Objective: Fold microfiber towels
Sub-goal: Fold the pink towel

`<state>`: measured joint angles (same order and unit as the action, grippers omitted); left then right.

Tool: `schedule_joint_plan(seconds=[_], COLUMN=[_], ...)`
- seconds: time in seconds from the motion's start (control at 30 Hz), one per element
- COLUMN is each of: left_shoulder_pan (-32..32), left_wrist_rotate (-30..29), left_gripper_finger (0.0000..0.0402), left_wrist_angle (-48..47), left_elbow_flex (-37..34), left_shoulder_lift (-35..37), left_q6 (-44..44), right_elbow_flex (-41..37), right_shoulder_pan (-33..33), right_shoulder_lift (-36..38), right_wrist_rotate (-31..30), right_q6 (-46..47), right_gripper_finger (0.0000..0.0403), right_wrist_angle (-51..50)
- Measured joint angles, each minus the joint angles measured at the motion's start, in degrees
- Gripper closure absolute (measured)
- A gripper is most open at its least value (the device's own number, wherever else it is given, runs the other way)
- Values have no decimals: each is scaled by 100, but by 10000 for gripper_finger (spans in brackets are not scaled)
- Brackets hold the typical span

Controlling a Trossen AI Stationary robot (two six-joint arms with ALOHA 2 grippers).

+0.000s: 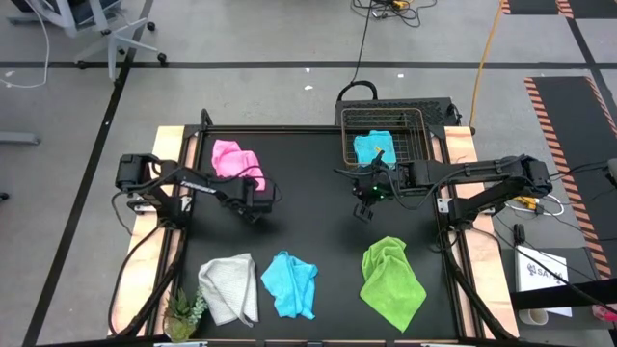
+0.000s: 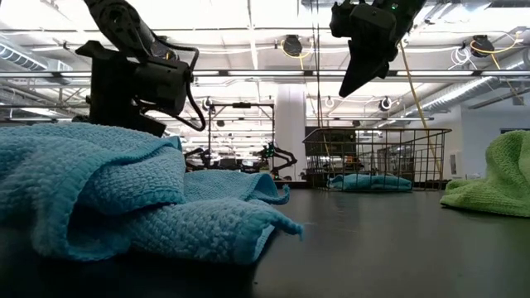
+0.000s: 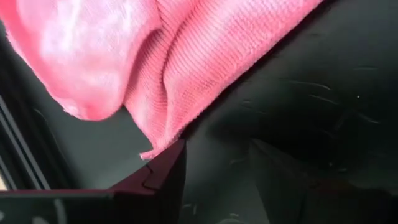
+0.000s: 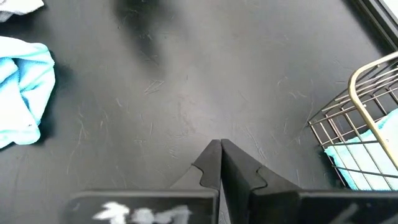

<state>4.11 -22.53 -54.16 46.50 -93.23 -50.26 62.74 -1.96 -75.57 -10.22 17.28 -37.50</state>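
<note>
My left gripper (image 3: 214, 165) is open beside the pink towel (image 1: 234, 159), near the table's far-left corner; next I should grasp its corner. Right gripper (image 4: 221, 163) is closed.

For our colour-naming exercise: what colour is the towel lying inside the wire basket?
Light blue: the towel in the wire basket shows best in the high view.
</note>
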Motion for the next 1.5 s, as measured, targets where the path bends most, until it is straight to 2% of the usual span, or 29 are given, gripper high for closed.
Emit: schedule_joint_plan(seconds=[0.33, 0.67, 0.97, 1.1, 1.3, 1.43, 1.5], left_shoulder_pan=[-5, 258, 290, 290, 292, 303, 313], left_wrist_rotate=[-777, -664, -667, -587, -319, -216, 41], left_gripper_finger=[222, 222, 226, 265, 379, 390, 394], left_wrist_angle=[-3, 441, 484, 495, 528, 446, 387], left_elbow_flex=[-15, -576, -616, -623, -564, -370, -182], left_shoulder_lift=[2, 41, 28, 20, 7, -6, -22], left_q6=[165, 29, 44, 50, 292, 377, 496], right_elbow_flex=[0, 0, 0, 0, 0, 0, 0], right_shoulder_pan=[0, 0, 0, 0, 0, 1, 0], right_shoulder_lift=[0, 0, 0, 0, 0, 0, 0], right_wrist_rotate=[0, -10, -15, -17, -17, -20, -20], right_q6=[109, 151, 136, 136, 136, 136, 136], right_gripper_finger=[403, 403, 403, 403, 403, 403, 403], right_wrist_angle=[2, 2, 3, 4, 2, 4, 4])
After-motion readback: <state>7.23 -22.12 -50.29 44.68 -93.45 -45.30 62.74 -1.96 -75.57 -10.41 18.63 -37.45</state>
